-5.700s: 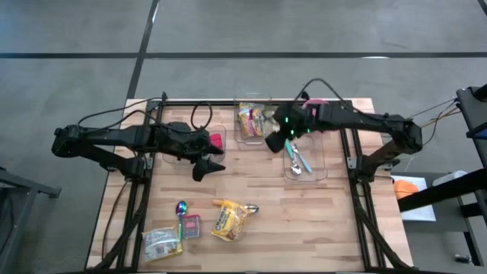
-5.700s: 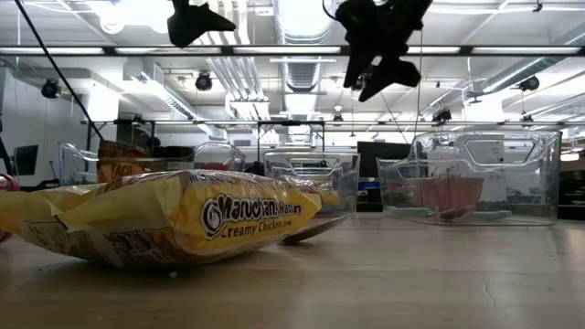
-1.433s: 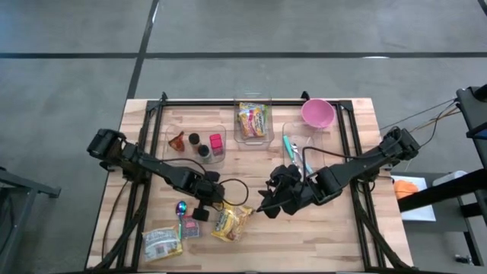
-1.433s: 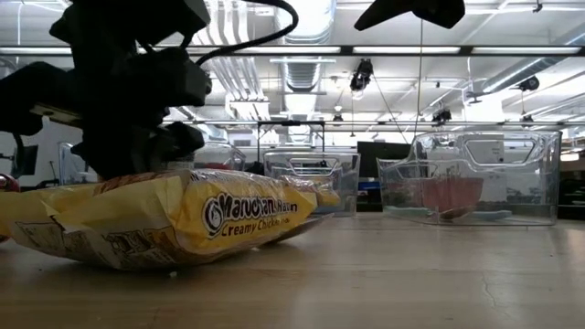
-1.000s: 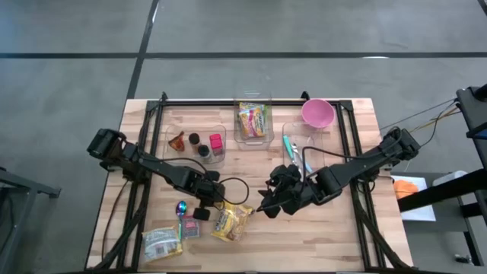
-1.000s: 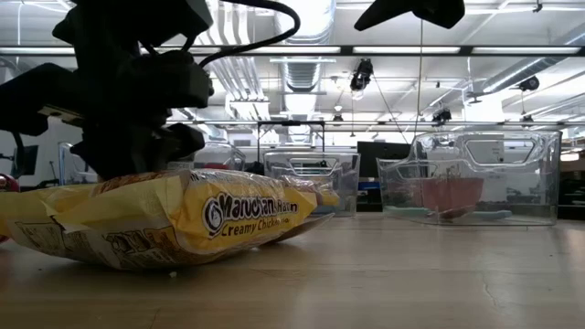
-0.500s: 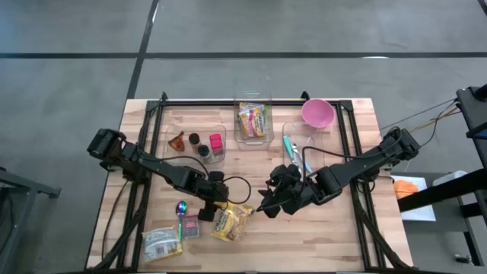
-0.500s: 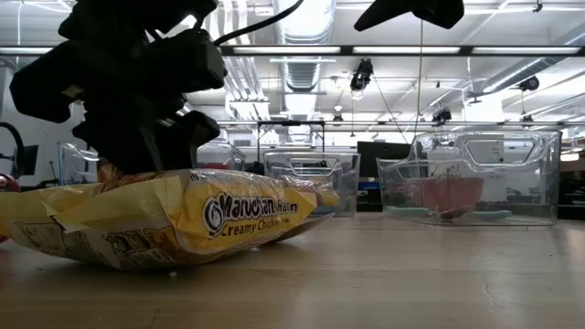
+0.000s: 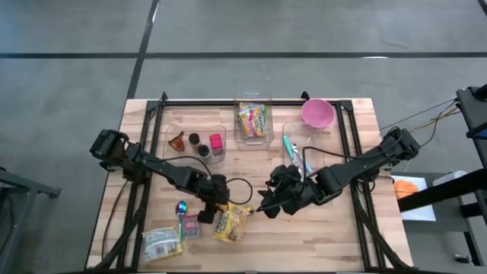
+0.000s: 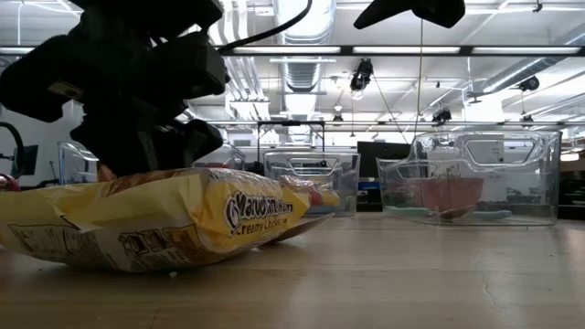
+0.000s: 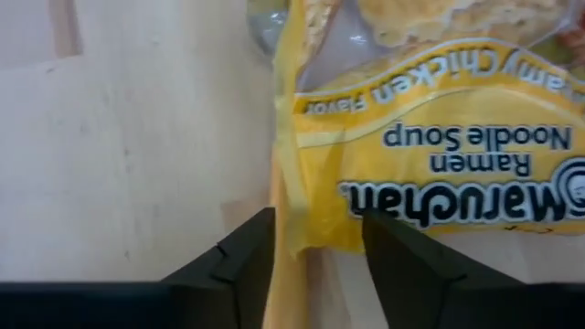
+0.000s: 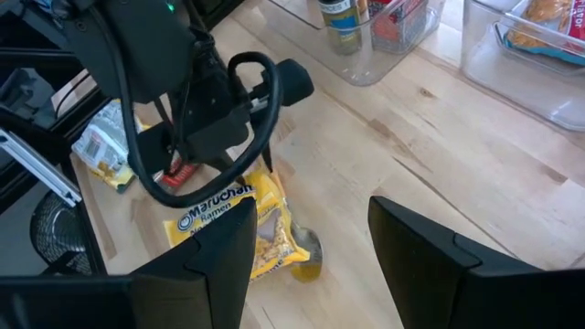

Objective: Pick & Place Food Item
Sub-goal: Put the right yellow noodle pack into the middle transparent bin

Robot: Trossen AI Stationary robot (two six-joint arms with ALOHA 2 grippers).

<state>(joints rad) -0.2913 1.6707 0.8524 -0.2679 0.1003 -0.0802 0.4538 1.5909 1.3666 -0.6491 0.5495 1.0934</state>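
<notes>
A yellow ramen packet [image 9: 230, 223] lies flat on the wooden table near its front edge; it fills the foreground of the low view [image 10: 155, 219]. My left gripper [image 9: 214, 215] reaches down at the packet's left end and is closing on it. My right gripper [image 9: 263, 207] hangs open above the table just right of the packet, with nothing between its fingers [image 12: 219, 256]. A metal spoon [image 12: 307, 243] pokes out from under the packet's far end. My left gripper has the packet's end edge [image 11: 294, 228] between its two fingers, which come steeply from above, slanting from the table's left. One fingertip [image 11: 260, 233] stands at the packet's side seam, the other [image 11: 379, 233] over its printed face. The packet's underside stays on the table.
Three clear bins stand at the back: one with spice jars [image 9: 199, 144], one with snack packets [image 9: 253, 122], one with utensils [image 9: 304, 156]. A pink bowl [image 9: 317, 113] sits far right. A second packet [image 9: 161, 243], a small red packet [image 9: 189, 226] and a spoon [image 9: 181, 207] lie front left.
My left gripper has come down to the ramen packet. The packet has shifted under it: in the low view its label has slid toward the right and turned a little, while the packet stays on the table. My right arm has moved across the table.
</notes>
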